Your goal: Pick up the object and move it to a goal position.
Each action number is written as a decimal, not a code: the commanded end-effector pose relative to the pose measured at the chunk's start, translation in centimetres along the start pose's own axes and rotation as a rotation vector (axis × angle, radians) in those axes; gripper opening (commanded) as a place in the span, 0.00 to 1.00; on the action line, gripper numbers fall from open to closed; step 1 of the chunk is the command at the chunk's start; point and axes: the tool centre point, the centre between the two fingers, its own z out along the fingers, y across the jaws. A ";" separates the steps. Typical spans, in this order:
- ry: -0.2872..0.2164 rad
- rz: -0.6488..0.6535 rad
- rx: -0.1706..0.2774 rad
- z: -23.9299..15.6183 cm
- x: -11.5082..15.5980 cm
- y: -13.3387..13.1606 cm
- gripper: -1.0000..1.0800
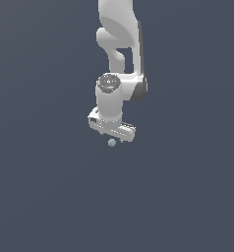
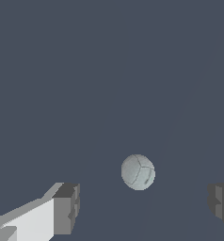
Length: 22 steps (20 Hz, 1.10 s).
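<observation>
From my station I see only one flat, dark slate-blue surface filling both views (no walls or edges show). The white gripper [image 2: 142, 207] has its fingers [image 2: 67, 207] spread wide, touching nothing. The pale grey ball [image 1: 111, 142] sits on the surface just under the gripper, between the fingertips in the wrist view.

Pale grey ball [image 2: 138, 172] with faint seam lines; white claw [image 2: 142, 207] with grey fingertips [image 2: 67, 209].

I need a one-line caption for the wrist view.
Open gripper fingers straddling a small pale grey ball.
</observation>
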 end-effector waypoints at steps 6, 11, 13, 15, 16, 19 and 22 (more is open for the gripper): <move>-0.001 0.177 -0.001 2.5 -1.2 0.8 0.96; -0.001 0.244 -0.003 3.5 -1.7 1.1 0.96; -0.001 0.260 -0.004 3.7 -1.8 1.2 0.96; -0.001 0.270 -0.004 3.8 -1.9 1.3 0.96; -0.001 0.272 -0.004 3.8 -1.9 1.3 0.96; -0.001 0.268 -0.004 3.8 -1.9 1.3 0.96; -0.001 0.268 -0.004 4.3 -1.9 1.3 0.96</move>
